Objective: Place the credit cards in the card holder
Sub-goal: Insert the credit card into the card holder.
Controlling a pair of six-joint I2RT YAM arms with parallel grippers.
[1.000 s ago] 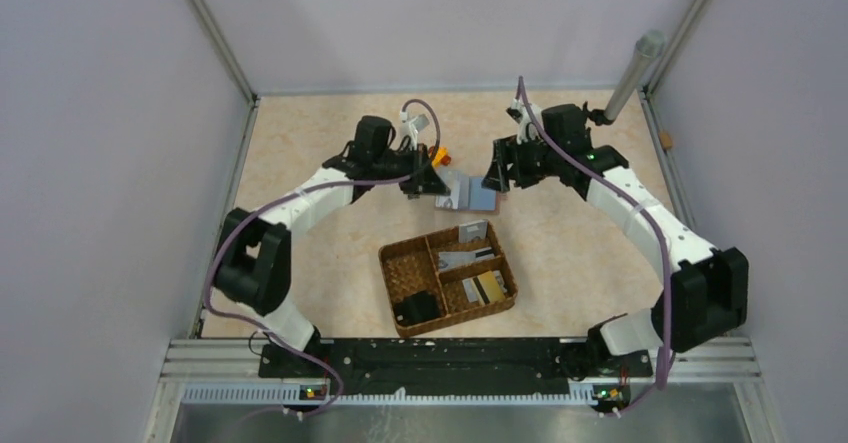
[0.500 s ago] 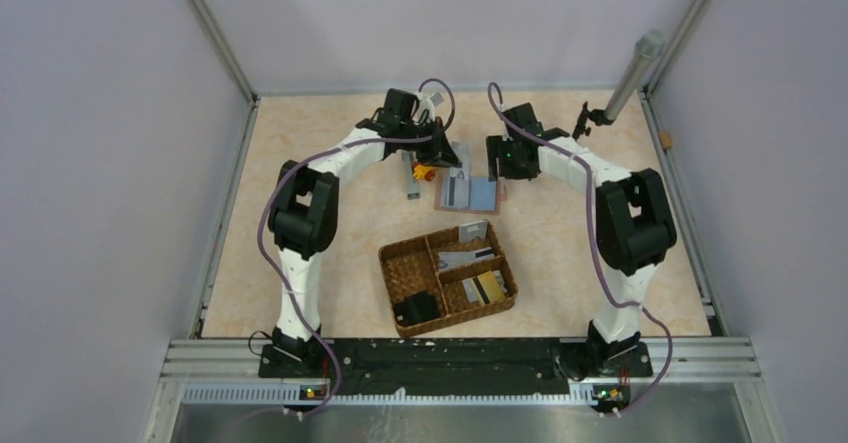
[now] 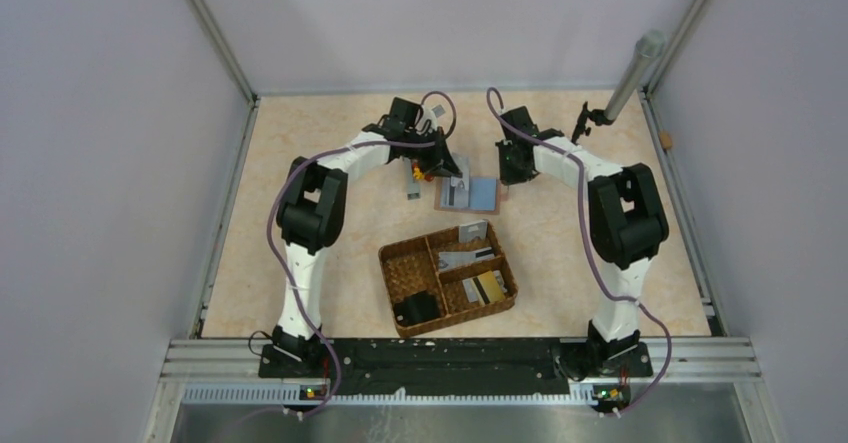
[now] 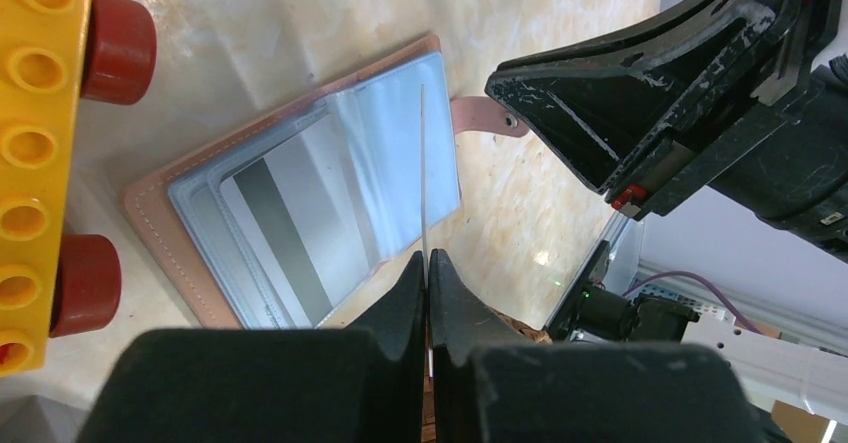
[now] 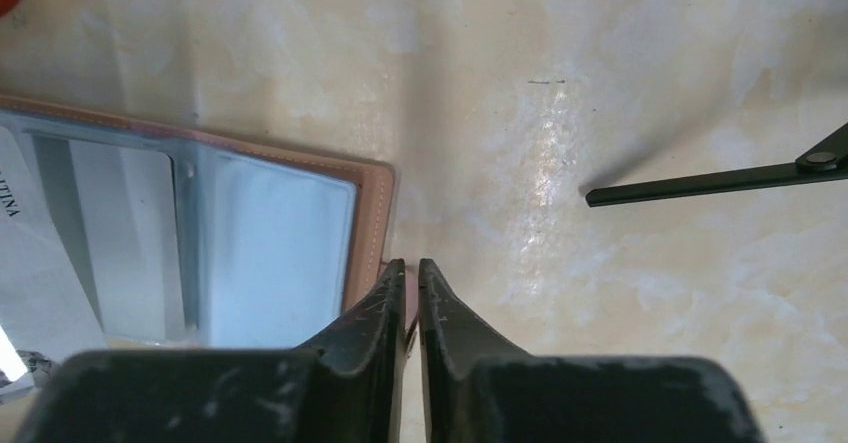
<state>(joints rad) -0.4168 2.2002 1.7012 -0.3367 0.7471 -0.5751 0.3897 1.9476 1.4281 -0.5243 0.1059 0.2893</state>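
The left gripper [image 4: 427, 263] is pinching tight a thin plastic credit card [image 4: 423, 163] over the open, flat brown leather card holder [image 4: 168, 248], lying far centre. The right gripper [image 5: 411, 268], jaws nearly touching, is at its strap [image 4: 488, 119].

Only the cut-off black letters "TINA" can be read, on the white card [image 5: 25, 253] overlapping the holder [image 5: 370, 223]; nothing else is legible.

Bright, even light, with glare on the tabletop [image 5: 545, 178]; the left gripper [image 4: 426, 268] looks perhaps slightly soft.
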